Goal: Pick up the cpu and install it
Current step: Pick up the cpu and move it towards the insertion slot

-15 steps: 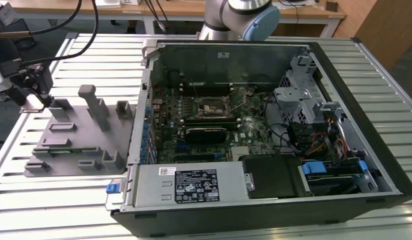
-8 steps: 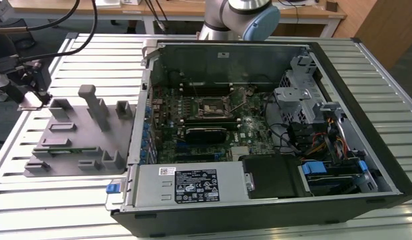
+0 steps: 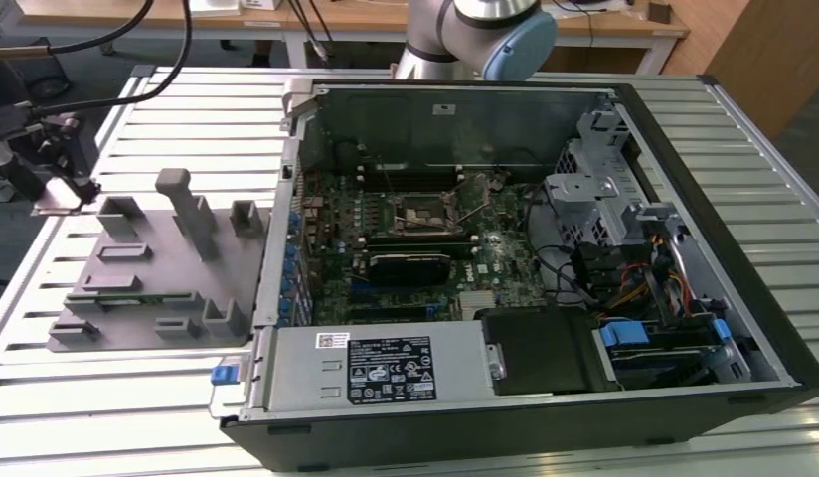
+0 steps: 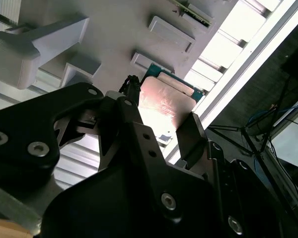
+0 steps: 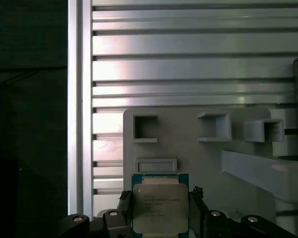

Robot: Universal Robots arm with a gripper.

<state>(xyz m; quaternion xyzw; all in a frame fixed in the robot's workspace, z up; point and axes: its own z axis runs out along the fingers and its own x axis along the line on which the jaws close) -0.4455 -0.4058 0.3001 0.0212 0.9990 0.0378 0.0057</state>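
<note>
The cpu (image 5: 159, 206) is a flat square chip with a shiny metal top and a green edge. In both wrist views it sits between my gripper's two dark fingers, over the edge of the grey tray (image 5: 188, 158). My gripper (image 5: 160, 201) is shut on the cpu (image 4: 164, 99), with one finger (image 4: 130, 94) pressed against each opposite side. In the exterior view my gripper (image 3: 72, 189) hangs at the far corner of the tray (image 3: 144, 278), on the exterior view's left. The black square socket (image 3: 427, 214) lies open on the motherboard inside the computer case (image 3: 728, 298).
Upright grey blocks (image 3: 184, 204) stand on the tray close to my gripper. The ribbed metal table (image 3: 104, 397) ends in an edge just beyond the tray. Cables, drive bays and a power supply (image 3: 370, 368) crowd the case around the motherboard.
</note>
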